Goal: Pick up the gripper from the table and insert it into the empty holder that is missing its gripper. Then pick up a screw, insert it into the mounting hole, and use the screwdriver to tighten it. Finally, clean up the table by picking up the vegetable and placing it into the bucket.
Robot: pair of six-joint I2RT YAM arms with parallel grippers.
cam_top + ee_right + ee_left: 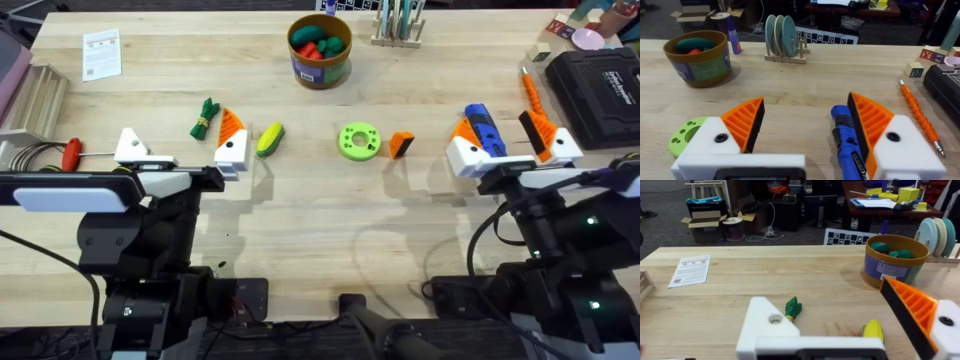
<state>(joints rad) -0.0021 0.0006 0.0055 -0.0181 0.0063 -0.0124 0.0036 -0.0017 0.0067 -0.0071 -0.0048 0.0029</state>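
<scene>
On the desk (300, 200), which is pale wood with a visible grain, lies one small loose orange wedge with one black face, just beside one green round disc (358, 141) with holes, near the middle. There is one screwdriver (485, 132), a chunky blue cylinder; it lies between the two fingers of the right gripper (505, 140), but they do not close on it. These jaws stand wide open, both white mounts carrying orange ribbed pads.

The left gripper (180, 152) also has its jaws open, around nothing. One of its mounts has an orange finger (231, 125); the other, the holder (131, 147), is a bare white block with a round hole.

Between these fingers lies one green leafy vegetable (205, 118), and just beside the orange finger lies one yellow corn piece (270, 138). One round bucket (319, 50) with an orange rim and a purple label stands at the far middle, with green and red pieces inside.

One paper card (102, 53) lies far left, one slim orange tool (530, 92) far right beside one black case (600, 90). A red handle (71, 153) is at the left edge. The near middle of the desk is bare wood.
</scene>
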